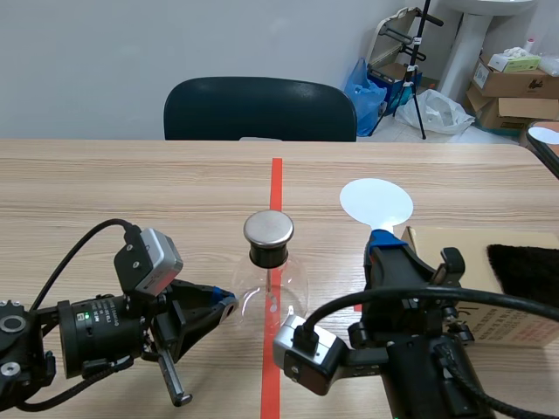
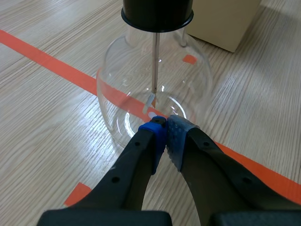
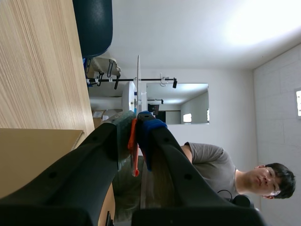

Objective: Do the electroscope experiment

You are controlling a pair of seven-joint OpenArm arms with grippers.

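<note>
The electroscope (image 1: 269,271) is a clear glass flask with a black stopper and a round metal cap (image 1: 268,227), standing on the red tape line. My left gripper (image 1: 229,304) is shut on nothing, its tips right at the flask's left wall. In the left wrist view the pads (image 2: 157,133) meet against the glass (image 2: 117,80), with the rod (image 2: 155,61) and foil leaves inside. My right gripper (image 1: 383,249) is shut on the orange handle (image 3: 133,141) of a white disc paddle (image 1: 376,202), held flat to the right of the flask. The disc (image 3: 138,80) shows edge-on in the right wrist view.
A cardboard box (image 1: 454,253) with a black cloth (image 1: 526,269) on it lies at the right, beside my right arm. A dark chair (image 1: 260,109) stands behind the table. A person (image 3: 216,162) shows in the right wrist view.
</note>
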